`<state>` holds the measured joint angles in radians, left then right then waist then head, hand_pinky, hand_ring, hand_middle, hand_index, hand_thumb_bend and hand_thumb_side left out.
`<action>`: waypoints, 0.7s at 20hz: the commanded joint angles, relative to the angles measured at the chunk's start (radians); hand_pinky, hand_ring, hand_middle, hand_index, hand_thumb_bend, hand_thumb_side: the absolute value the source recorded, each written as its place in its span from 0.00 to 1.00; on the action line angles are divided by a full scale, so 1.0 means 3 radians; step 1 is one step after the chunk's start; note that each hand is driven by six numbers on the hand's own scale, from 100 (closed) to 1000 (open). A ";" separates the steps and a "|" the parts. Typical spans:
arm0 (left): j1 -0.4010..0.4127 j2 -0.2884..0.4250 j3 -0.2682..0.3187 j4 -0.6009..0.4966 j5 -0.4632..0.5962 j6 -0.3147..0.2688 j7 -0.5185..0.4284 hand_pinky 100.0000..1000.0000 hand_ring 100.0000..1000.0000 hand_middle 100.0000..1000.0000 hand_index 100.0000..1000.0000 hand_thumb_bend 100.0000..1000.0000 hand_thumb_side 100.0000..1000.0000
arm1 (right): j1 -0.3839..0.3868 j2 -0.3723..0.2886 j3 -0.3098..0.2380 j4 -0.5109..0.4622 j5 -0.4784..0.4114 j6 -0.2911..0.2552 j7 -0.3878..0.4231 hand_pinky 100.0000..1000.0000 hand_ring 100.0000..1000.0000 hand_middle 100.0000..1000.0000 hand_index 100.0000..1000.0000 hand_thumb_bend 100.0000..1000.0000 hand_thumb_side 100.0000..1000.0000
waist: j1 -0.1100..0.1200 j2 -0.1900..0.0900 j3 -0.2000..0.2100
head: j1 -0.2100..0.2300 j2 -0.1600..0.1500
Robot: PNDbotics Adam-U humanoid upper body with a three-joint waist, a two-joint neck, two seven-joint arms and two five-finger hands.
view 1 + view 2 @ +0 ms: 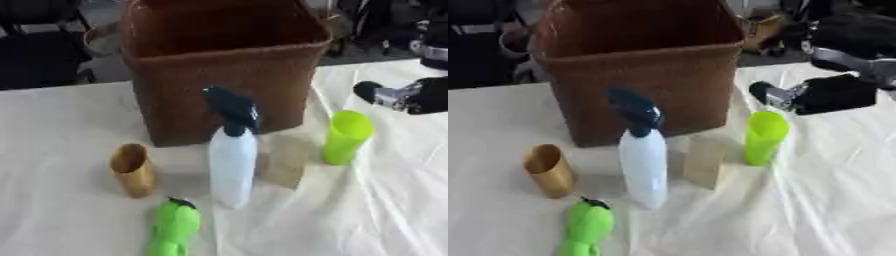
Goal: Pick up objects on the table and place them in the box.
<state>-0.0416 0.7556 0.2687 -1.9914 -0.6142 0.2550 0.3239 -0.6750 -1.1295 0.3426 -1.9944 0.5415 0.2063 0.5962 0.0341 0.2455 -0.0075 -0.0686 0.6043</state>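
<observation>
Behind everything, the brown box (223, 75) stands with its mouth open upward, its front wall just behind the spray bottle (233, 165). That bottle stands upright, long axis vertical, dark nozzle pointing left. Left of it a tan cup (132, 170) stands upright, mouth up; right of it a green cup (346, 136) stands upright. A green soft toy lies near the front edge, dark-topped end toward the box. Right of the green cup the cloth (394, 200) lies bare. At the right edge the right hand (820, 95) hovers near the green cup; I cannot tell its fingers.
</observation>
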 commanded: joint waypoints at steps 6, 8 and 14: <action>-0.0034 0.0082 0.0030 -0.0029 0.0033 0.0004 -0.0023 0.97 0.94 0.87 0.87 0.00 0.98 | -0.0069 0.0006 0.0045 0.0049 -0.0048 -0.0032 0.0307 0.83 0.91 0.90 1.00 0.29 0.99 | -0.0004 -0.0043 0.0008 | 0.0021 -0.0032; -0.0037 0.0079 0.0029 -0.0029 0.0037 0.0006 -0.0029 0.97 0.93 0.86 0.86 0.00 0.98 | -0.0062 0.0008 0.0075 0.0075 -0.0077 -0.0081 0.0414 0.83 0.91 0.90 1.00 0.29 0.95 | -0.0002 -0.0037 0.0009 | 0.0019 -0.0035; -0.0045 0.0064 0.0027 -0.0029 0.0046 0.0010 -0.0056 0.97 0.93 0.86 0.86 0.00 0.98 | -0.0063 0.0009 0.0116 0.0110 -0.0072 -0.0262 0.0771 0.86 0.94 0.93 1.00 0.41 0.75 | 0.0009 -0.0022 0.0014 | 0.0027 -0.0043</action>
<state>-0.0445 0.7541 0.2685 -1.9914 -0.6056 0.2578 0.3108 -0.6817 -1.1047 0.3888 -1.9633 0.5164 0.1374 0.8069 0.0362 0.2508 -0.0053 -0.0638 0.6040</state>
